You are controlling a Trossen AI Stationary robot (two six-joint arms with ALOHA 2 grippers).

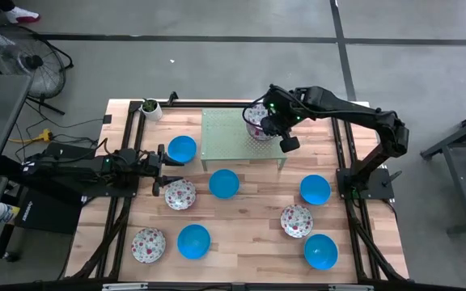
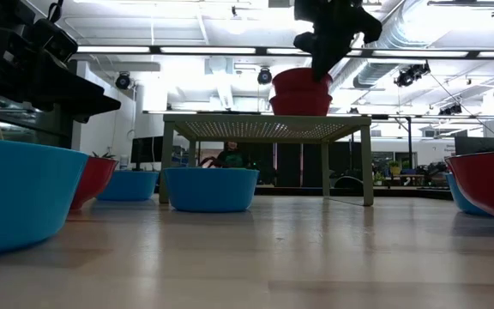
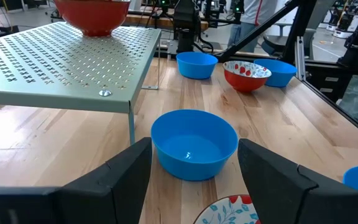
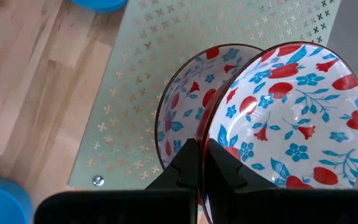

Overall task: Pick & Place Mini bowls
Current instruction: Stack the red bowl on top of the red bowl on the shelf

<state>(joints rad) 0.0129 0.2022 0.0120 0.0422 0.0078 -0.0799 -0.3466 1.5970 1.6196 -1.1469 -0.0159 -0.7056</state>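
Several mini bowls lie on the wooden table: blue ones and floral ones. On the green perforated stand one floral bowl rests on its base. My right gripper is above the stand, shut on a second floral bowl that overlaps the first. In the low view the two show as stacked red bowls. My left gripper is open and low over the table's left part, beside a floral bowl, with a blue bowl ahead of its fingers. My right gripper pinches the rim of the upper floral bowl, one finger inside the bowl and one outside. The fingers come from above, pointing down. The bowl sits partly in the lower bowl on the stand; whether they touch I cannot tell.
A small white pot with a green plant stands at the table's far left corner. Two more blue bowls lie near the table's near edge. The left part of the stand's top is bare.
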